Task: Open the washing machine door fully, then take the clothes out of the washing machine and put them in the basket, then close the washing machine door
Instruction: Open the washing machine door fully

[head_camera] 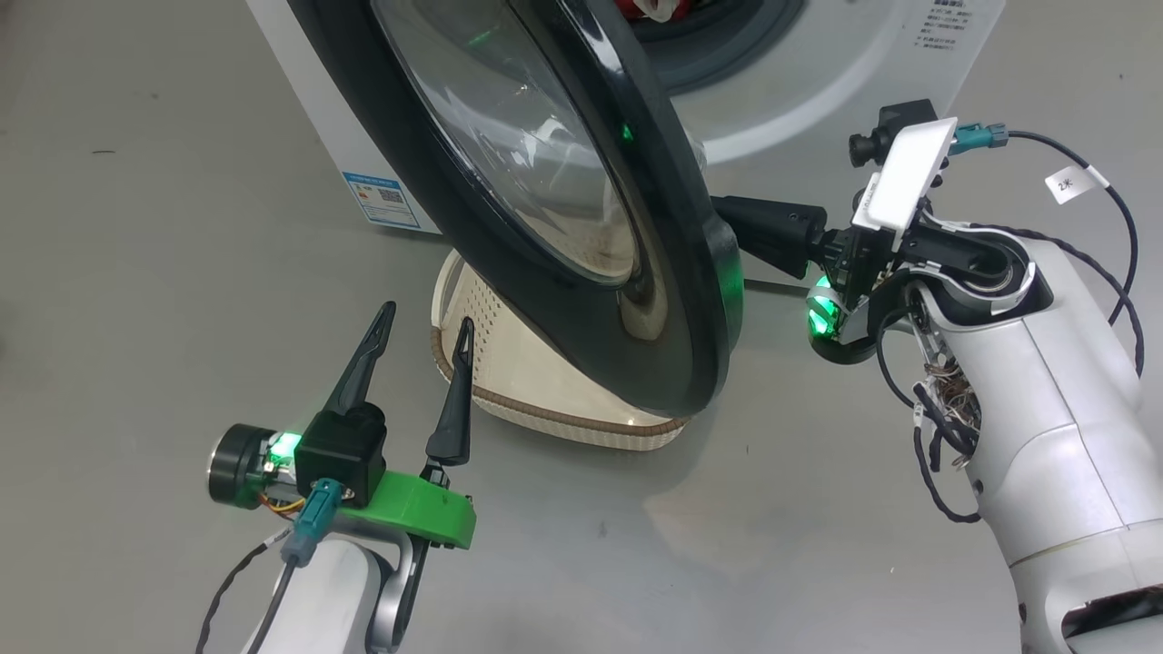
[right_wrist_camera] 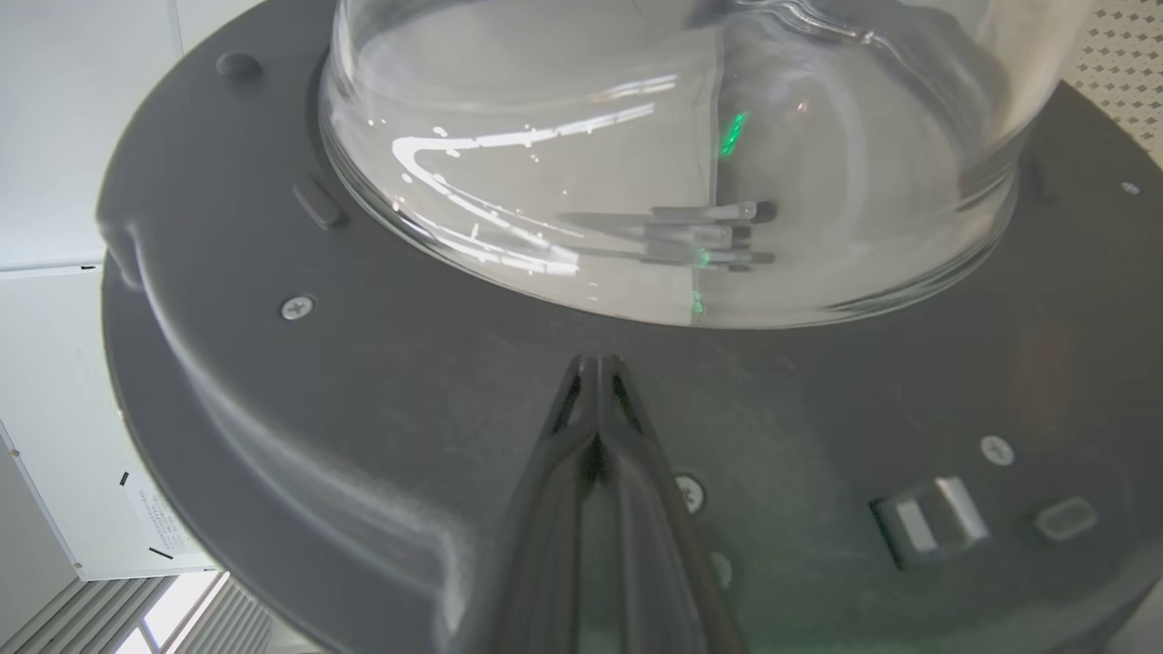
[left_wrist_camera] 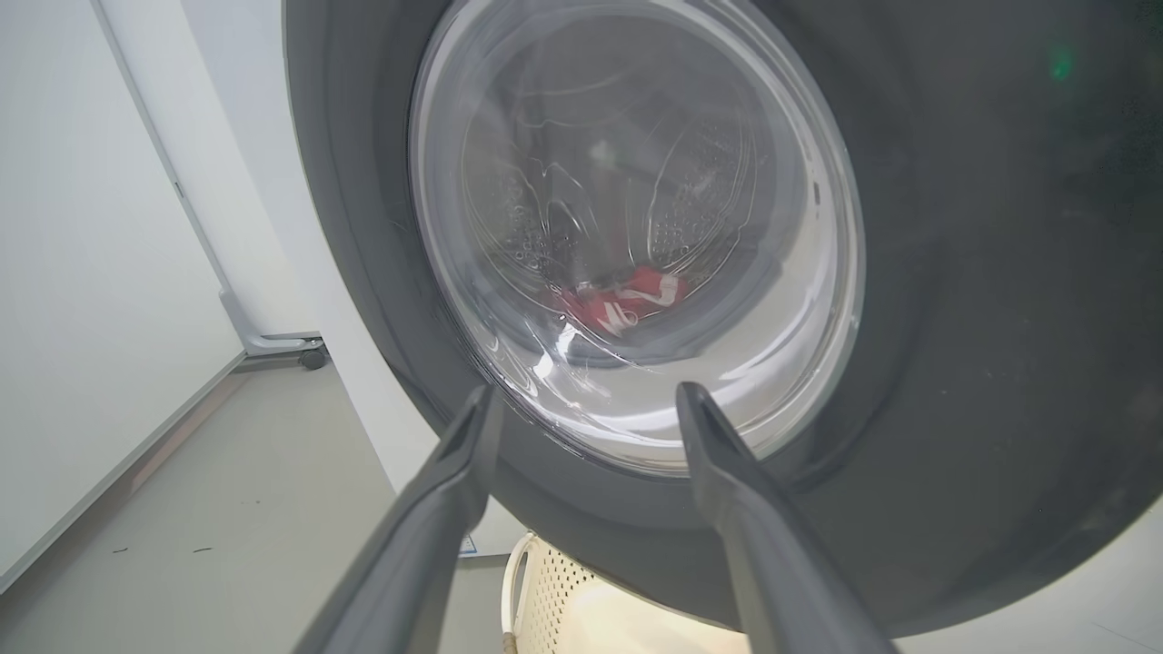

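The washing machine door (head_camera: pixel 563 182), black-rimmed with a clear glass bowl, stands partly swung out from the white washing machine (head_camera: pixel 818 82). My right gripper (right_wrist_camera: pixel 595 363) is shut, and its tips rest against the door's dark inner face (right_wrist_camera: pixel 363 381) just below the glass bowl. In the head view its fingers (head_camera: pixel 772 232) reach behind the door rim. My left gripper (head_camera: pixel 427 327) is open and empty in front of the door's outer side (left_wrist_camera: pixel 954 318). Red clothes (left_wrist_camera: pixel 627 300) show through the glass, and a scrap (head_camera: pixel 636 7) lies at the drum mouth. The cream basket (head_camera: pixel 527 391) sits under the door.
Grey floor (head_camera: pixel 182 227) spreads to the left and in front. A blue label (head_camera: pixel 382 198) marks the machine's lower corner. In the left wrist view a white wall panel (left_wrist_camera: pixel 91 272) on a caster stands to the machine's left. Loose cables (head_camera: pixel 1113 209) hang by my right forearm.
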Controlling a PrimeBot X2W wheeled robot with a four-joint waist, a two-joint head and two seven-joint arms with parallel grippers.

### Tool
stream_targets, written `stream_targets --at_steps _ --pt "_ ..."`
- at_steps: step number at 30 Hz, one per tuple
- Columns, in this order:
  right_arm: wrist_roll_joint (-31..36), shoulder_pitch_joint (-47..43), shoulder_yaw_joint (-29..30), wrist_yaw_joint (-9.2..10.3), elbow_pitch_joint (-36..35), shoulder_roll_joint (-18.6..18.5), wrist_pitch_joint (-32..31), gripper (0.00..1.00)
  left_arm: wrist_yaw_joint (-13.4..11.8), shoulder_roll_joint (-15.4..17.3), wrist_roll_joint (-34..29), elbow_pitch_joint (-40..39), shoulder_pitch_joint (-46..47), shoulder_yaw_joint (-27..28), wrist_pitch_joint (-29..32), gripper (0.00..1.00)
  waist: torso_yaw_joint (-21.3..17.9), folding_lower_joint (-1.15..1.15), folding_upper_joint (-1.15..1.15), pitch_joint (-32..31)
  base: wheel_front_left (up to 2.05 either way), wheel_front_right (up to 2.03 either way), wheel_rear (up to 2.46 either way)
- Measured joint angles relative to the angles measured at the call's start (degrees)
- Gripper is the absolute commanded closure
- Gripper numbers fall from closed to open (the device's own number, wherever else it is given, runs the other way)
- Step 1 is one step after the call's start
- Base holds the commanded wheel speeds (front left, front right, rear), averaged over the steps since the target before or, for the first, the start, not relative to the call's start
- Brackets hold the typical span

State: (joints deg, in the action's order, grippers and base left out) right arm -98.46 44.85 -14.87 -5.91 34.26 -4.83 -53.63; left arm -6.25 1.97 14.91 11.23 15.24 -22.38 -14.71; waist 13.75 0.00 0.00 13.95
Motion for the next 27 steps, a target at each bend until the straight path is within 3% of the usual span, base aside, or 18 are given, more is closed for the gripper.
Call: stream_targets --at_steps 27 --pt "-1.46 -6.40 -6.50 -0.58 -5.89 0.75 1.07 1.00 0.00 0.08 -0.10 0.63 -2.49 0.69 0.00 0.00 4.62 0.00 0.00 -3.14 0.00 0.00 0.00"
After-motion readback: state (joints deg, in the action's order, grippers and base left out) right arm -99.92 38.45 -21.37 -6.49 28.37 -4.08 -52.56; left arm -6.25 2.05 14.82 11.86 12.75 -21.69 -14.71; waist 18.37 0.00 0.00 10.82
